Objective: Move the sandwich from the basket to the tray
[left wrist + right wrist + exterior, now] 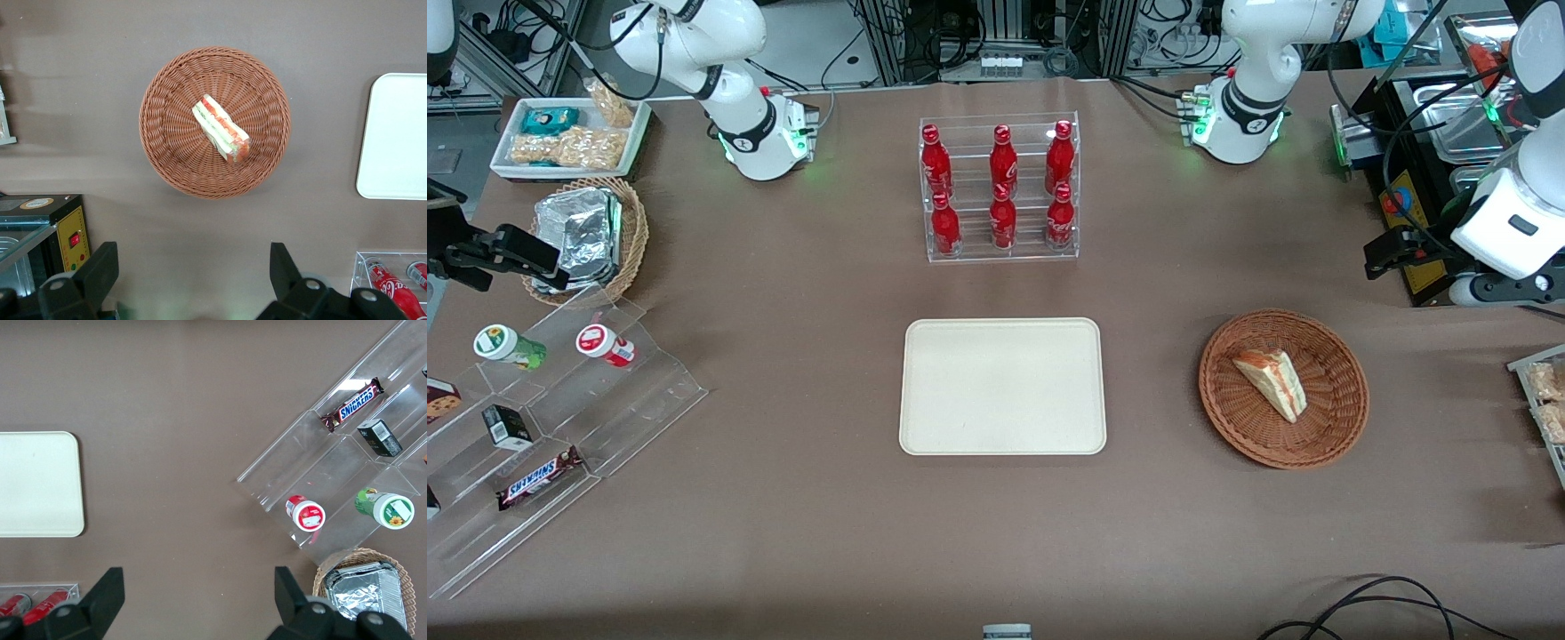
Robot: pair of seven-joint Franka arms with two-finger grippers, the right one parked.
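Observation:
The sandwich (pixel 1272 380) (pixel 221 128), a white wedge with red and green layers, lies in the round reddish-brown basket (pixel 1221 391) (pixel 167 140). The cream tray (pixel 1002 387) (pixel 397 133) sits bare beside the basket, toward the parked arm's end. My gripper (pixel 1384 258) (pixel 193 267) hovers high over the table, farther from the front camera than the basket and toward the working arm's end. Its fingers (pixel 100 270) stand wide open with only table between them.
A clear rack of red bottles (pixel 1000 191) (pixel 390 280) stands farther from the front camera than the tray. A black and metal appliance (pixel 1432 133) (pixel 40 227) is close to my gripper. A rack of snacks (pixel 1547 400) sits at the table's edge near the basket.

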